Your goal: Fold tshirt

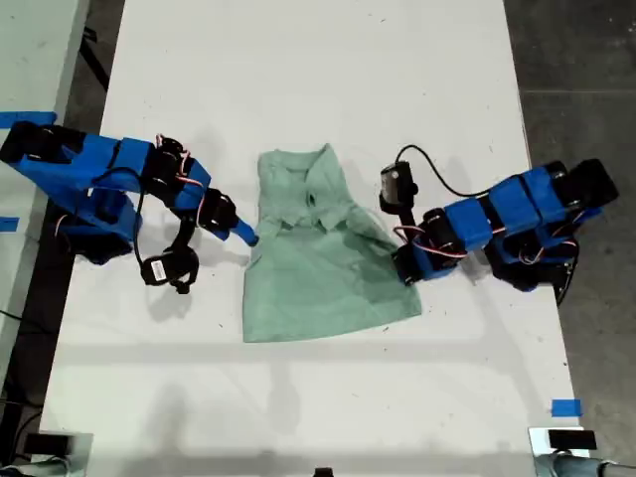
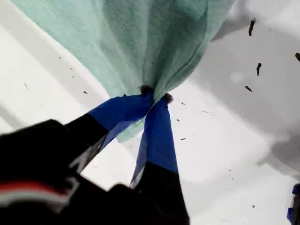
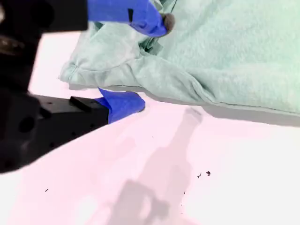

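- Sees the tshirt (image 1: pixel 318 268) at the centre of the exterior view, lying on the white surface (image 1: pixel 318 60), collar end toward the top of the frame, hem toward the bottom.
- Finds the cloth partly gathered: creases run from the collar area down toward the exterior view's right, where the edge bunches.
- Holds my first tool (image 1: pixel 405 266) at that bunched edge, right of centre in the exterior view, on the arm reaching in from the right side.
- Shows, in the first wrist view, my first tool (image 2: pixel 154 98) clenched on a pinch of tshirt (image 2: pixel 140 42), blue tips pressed together, cloth fanning away from them over the surface (image 2: pixel 225 140).
- Places my second tool (image 1: pixel 246 237) at the shirt's other edge, left of centre in the exterior view, on the arm coming from the left side.
- Shows, in the second wrist view, my second tool (image 3: pixel 150 65) released, jaws spread: one blue tip above the tshirt (image 3: pixel 225 51), the other low on the surface (image 3: pixel 187 178) just beside the cloth's border.
- Grips nothing with that tool.
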